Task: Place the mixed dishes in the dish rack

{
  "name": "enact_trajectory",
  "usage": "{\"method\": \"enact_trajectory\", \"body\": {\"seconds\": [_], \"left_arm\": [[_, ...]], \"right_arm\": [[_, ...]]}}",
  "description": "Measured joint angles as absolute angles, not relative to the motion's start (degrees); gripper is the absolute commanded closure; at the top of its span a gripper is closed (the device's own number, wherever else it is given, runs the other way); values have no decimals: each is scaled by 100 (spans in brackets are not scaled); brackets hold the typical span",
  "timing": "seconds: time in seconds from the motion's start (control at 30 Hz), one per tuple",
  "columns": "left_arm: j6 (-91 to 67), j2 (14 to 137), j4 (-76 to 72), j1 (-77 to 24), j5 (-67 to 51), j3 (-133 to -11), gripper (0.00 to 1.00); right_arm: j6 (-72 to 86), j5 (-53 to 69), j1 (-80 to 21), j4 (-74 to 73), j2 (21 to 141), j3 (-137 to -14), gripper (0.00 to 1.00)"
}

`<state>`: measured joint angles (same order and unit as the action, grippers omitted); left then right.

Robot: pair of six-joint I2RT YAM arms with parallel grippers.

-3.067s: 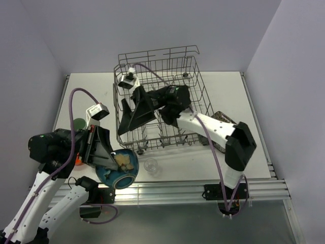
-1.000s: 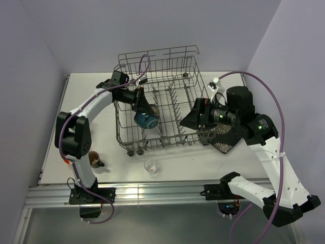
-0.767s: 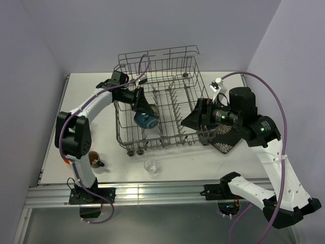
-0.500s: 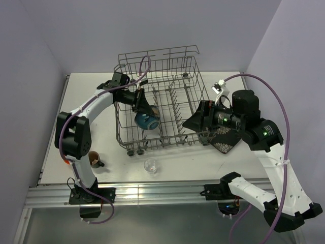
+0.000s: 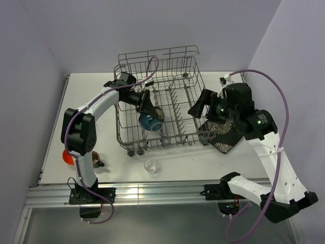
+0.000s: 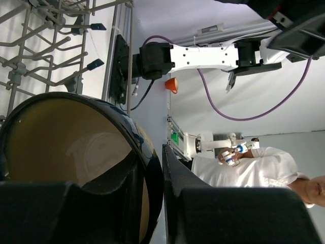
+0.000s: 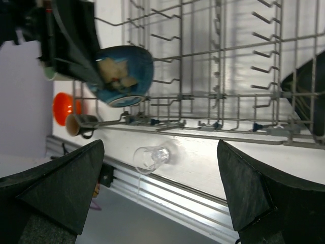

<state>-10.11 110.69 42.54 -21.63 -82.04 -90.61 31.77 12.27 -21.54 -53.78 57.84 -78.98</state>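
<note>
The grey wire dish rack (image 5: 167, 52) stands mid-table. My left gripper (image 5: 145, 107) reaches into its left half, shut on the rim of the blue round bowl (image 5: 151, 121), which is tilted among the tines. In the left wrist view the gripper (image 6: 161, 170) pinches the bowl (image 6: 66, 147) edge. My right gripper (image 5: 200, 109) is wide open and empty over the rack's right side. The black square plate (image 5: 224, 138) lies right of the rack. The clear glass (image 5: 150, 164), brown mug (image 5: 94, 159) and orange bowl (image 5: 67, 156) sit in front. The pale green cup is hidden.
In the right wrist view the open gripper (image 7: 160, 188) looks down on the glass (image 7: 151, 157), the rack's front wall (image 7: 218, 122), the bowl (image 7: 122, 75), orange bowl (image 7: 63, 108) and mug (image 7: 81, 124). The aluminium table edge (image 5: 167, 190) runs along the front.
My left gripper has carried the blue bowl right and down into the rack. My right arm has moved right and down, uncovering more of the plate.
</note>
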Motion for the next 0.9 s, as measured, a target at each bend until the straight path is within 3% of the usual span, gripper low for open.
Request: {"method": "enact_trajectory", "body": {"seconds": [0.9], "left_arm": [[128, 12193, 5854, -1839, -8930, -10092, 96]], "right_arm": [[3004, 851, -1922, -5664, 5968, -7948, 0]]}}
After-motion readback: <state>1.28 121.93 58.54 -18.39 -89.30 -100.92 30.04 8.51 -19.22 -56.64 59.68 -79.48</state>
